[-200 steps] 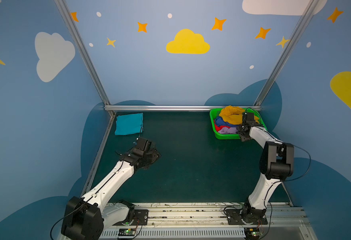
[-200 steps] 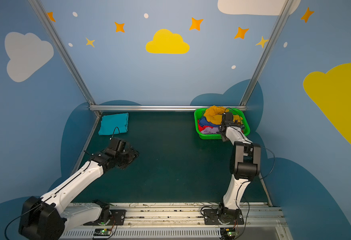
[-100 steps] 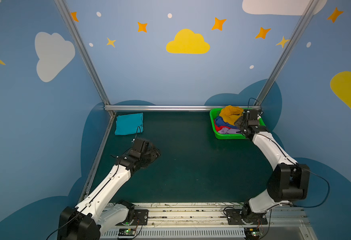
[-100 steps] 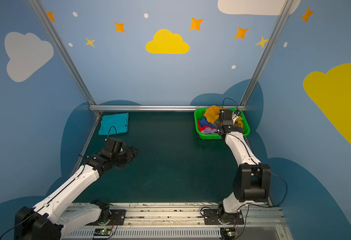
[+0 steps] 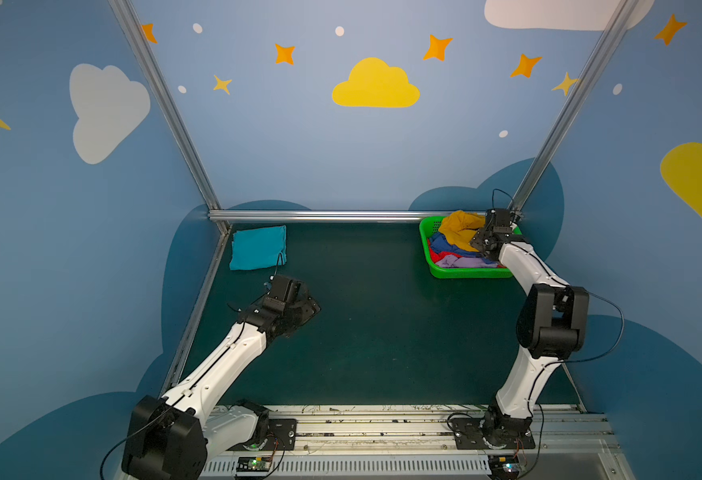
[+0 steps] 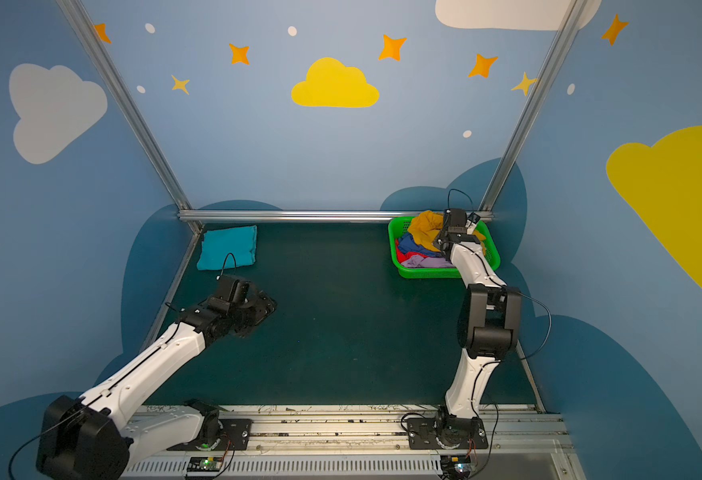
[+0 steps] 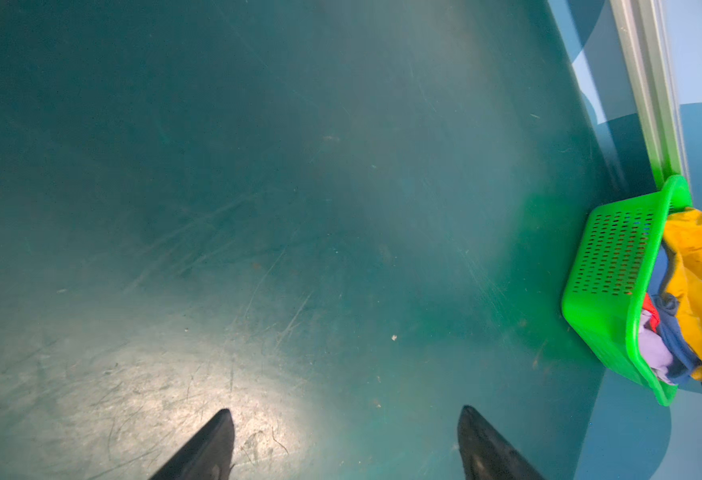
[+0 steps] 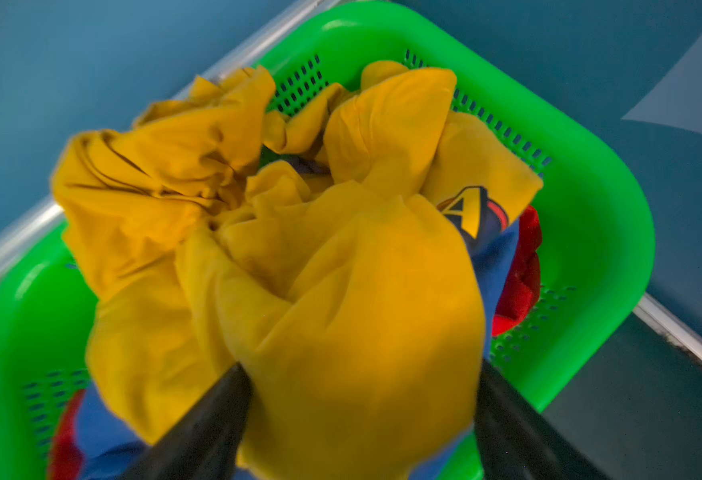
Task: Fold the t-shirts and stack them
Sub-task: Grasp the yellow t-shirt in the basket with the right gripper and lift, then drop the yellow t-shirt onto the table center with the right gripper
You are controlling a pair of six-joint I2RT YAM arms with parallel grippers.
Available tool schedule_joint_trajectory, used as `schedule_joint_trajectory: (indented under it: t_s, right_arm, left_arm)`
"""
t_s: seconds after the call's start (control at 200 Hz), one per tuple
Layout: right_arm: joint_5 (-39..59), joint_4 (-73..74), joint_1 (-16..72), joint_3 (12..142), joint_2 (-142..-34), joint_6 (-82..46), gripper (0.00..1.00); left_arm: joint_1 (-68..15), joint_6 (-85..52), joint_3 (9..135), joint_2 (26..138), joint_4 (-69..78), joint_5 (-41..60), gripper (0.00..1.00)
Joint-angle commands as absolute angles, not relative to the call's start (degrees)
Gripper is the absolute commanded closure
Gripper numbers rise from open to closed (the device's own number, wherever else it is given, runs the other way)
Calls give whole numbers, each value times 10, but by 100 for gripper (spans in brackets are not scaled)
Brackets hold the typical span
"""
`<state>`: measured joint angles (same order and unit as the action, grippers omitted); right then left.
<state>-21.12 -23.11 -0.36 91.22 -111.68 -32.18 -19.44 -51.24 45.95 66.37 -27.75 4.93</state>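
Mustard-yellow crumpled cotton t-shirt (image 8: 341, 270) bulges between the right fingers (image 8: 199, 432), over the green perforated plastic basket (image 8: 599, 249); pinched or not, unclear; left fingers (image 7: 204, 449) gape empty, well apart.

Both top views looked down from high in front over the whole table (image 5: 382, 332). The left wrist camera faced the table from nearby; the right sat close over the basket (image 8: 607, 249), which every view shared
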Motion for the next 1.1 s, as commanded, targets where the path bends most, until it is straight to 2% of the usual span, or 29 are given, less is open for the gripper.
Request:
schedule_joint_trajectory:
  t_s: [0.0, 0.015, 0.105, 0.215, 0.371, 0.556, 0.671, 0.771, 0.872, 1.097]
  right_arm:
    - [-171, -231, -3, 958, -1139, -318, 90]
    - [-160, -236, -3, 965, -1139, -320, 100]
    - [-124, -256, 9, 992, -1114, -323, 100]
    - [-144, -211, 42, 991, -1059, -270, 100]
    - [-226, -122, 104, 974, -961, -196, 100]
    - [-223, -85, 173, 1002, -855, -129, 100]
    - [-124, -68, 210, 1016, -796, -112, 100]
    - [-19, -112, 224, 1041, -767, -140, 100]
    - [41, -174, 241, 1050, -757, -179, 100]
    - [184, -181, 280, 1002, -772, -244, 100]
  left_arm:
    - [-190, -507, 475, 679, -273, 55, 16]
    - [-189, -507, 477, 681, -275, 56, 16]
    - [-190, -500, 493, 695, -286, 72, 16]
    - [-190, -503, 492, 696, -282, 92, 16]
    - [-190, -510, 479, 676, -273, 104, 15]
    - [-190, -503, 491, 662, -271, 108, 14]
    - [-189, -494, 514, 662, -277, 109, 14]
    - [-190, -490, 532, 656, -283, 102, 13]
    - [-188, -490, 543, 647, -283, 90, 11]
    - [-189, -493, 573, 625, -308, 59, 0]
